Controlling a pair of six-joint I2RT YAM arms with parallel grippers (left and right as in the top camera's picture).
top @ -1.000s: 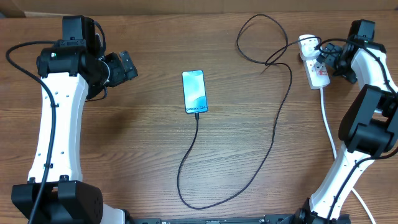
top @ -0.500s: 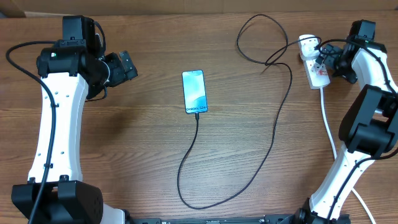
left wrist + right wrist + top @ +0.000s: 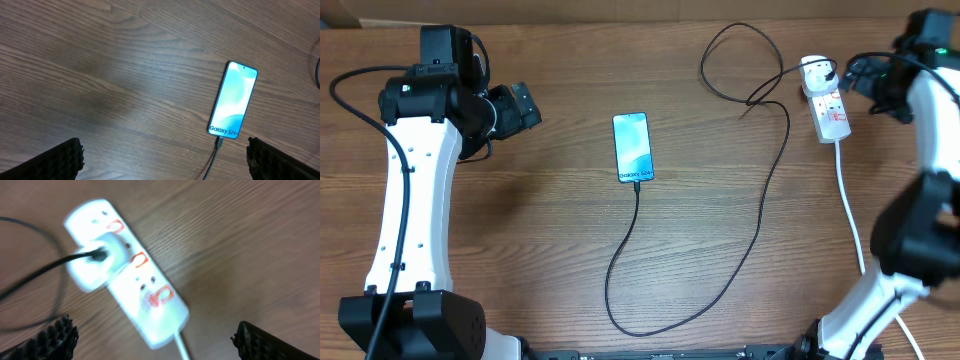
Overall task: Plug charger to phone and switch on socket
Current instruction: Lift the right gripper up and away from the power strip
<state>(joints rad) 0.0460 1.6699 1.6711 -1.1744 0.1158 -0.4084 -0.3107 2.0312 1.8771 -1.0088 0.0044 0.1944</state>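
Observation:
The phone (image 3: 632, 147) lies flat mid-table with its teal-blue screen lit. It also shows in the left wrist view (image 3: 233, 102). The black charger cable (image 3: 760, 215) has its tip in the phone's near end (image 3: 219, 143). It loops across the table to a white adapter (image 3: 95, 265) seated in the socket (image 3: 827, 102). The socket also shows in the right wrist view (image 3: 135, 280), blurred, with red markings. My right gripper (image 3: 860, 75) is open just right of the socket, and in its wrist view (image 3: 160, 345) hangs above it. My left gripper (image 3: 525, 105) is open and empty, left of the phone.
The socket's thick white cord (image 3: 848, 200) runs down the right side toward the table's front edge. The black cable makes a loop (image 3: 725, 60) at the back and a long bend (image 3: 620, 320) near the front. Bare wood lies between the left arm and the phone.
My right gripper has drawn back from the socket, up and to the right. The left arm, phone and cable have not moved.

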